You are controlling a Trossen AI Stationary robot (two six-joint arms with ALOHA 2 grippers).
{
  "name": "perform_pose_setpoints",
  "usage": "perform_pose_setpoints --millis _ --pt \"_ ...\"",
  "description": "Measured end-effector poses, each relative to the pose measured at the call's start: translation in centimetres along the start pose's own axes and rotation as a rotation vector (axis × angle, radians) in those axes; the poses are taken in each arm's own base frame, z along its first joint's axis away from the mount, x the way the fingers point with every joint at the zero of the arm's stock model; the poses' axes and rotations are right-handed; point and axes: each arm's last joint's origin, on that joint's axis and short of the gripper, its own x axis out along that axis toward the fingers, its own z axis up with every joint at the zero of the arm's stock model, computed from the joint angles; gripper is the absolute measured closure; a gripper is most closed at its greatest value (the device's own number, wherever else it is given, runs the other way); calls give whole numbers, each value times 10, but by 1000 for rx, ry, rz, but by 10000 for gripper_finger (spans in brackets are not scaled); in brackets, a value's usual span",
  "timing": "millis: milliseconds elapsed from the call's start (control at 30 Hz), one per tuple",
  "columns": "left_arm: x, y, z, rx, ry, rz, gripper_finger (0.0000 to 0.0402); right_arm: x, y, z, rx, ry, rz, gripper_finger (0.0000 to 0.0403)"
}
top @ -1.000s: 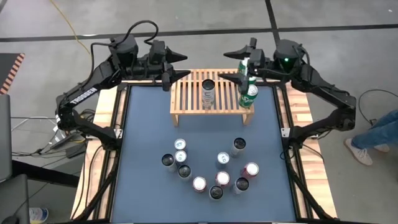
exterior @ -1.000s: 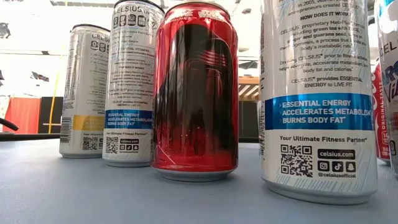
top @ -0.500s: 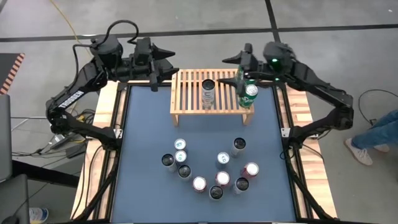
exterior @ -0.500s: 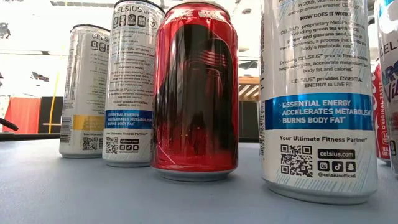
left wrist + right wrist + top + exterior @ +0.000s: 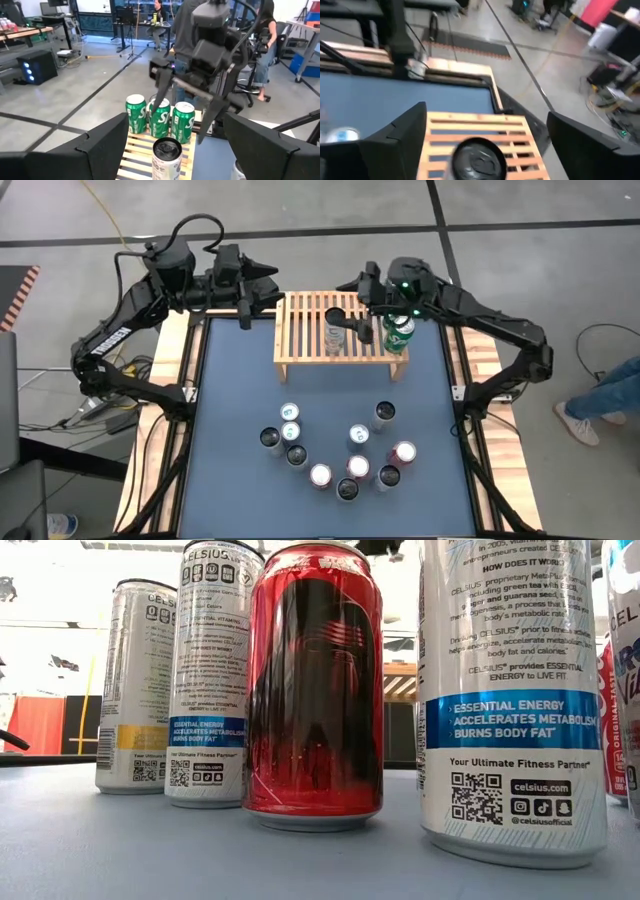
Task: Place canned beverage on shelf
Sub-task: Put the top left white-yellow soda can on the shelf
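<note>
Since half a second ago, the right gripper (image 5: 352,305) has slid away from the green cans (image 5: 397,333) toward the middle of the shelf (image 5: 300,340), and those cans now stand free at the shelf's right end. Its fingers are spread wide and hold nothing, poised just beside a tall white can (image 5: 335,330) that stands upright at the shelf's centre. In the left wrist view, three green cans (image 5: 161,118) stand in a row, touching, behind the white can (image 5: 166,156), with the right gripper (image 5: 185,107) hanging over them. The left gripper (image 5: 262,288) waits above the table's far left corner, just beside the shelf's left end, its fingers also spread and empty. Nearer the front, a loose group of upright cans (image 5: 340,455) stands on the blue table (image 5: 235,400), well apart from the shelf.
</note>
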Motion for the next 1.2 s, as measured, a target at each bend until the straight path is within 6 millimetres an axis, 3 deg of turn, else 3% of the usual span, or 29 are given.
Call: perform_pose_setpoints --millis 267,567,867,1000,1200 --pt "0 0 0 -3 4 1 90 23 2 -15 6 100 12 18" --pt "0 0 -1 0 13 4 90 32 -11 -33 112 189 20 23" --pt "0 1 -3 -3 28 18 90 39 -9 -38 146 214 54 26" --pt "0 1 -3 -2 28 26 90 39 -9 -38 160 217 47 55" --pt "0 1 -3 -1 29 27 90 38 -9 -41 180 244 48 134"
